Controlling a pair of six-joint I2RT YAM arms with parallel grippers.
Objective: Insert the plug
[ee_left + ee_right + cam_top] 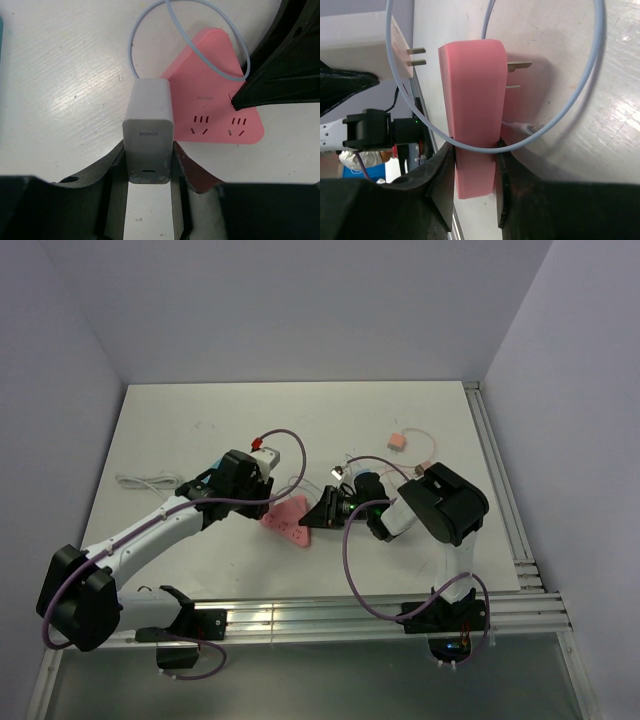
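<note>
The plug is a white HONOR charger (148,117), and my left gripper (148,165) is shut on its sides. It sits at the left corner of a pink triangular socket block (215,95), whose slot pairs show on its face. In the right wrist view the charger (365,55) points its two prongs (417,56) at the block (472,110), a small gap away. My right gripper (475,150) is shut on the block's edge. From above, the left gripper (262,487) and right gripper (322,510) flank the block (286,520).
A pale blue cable (132,45) loops over the block. A white cable (150,482) lies at the left and a small pink adapter (398,439) with its cord at the back right. Metal rails (500,490) run along the right and front table edges.
</note>
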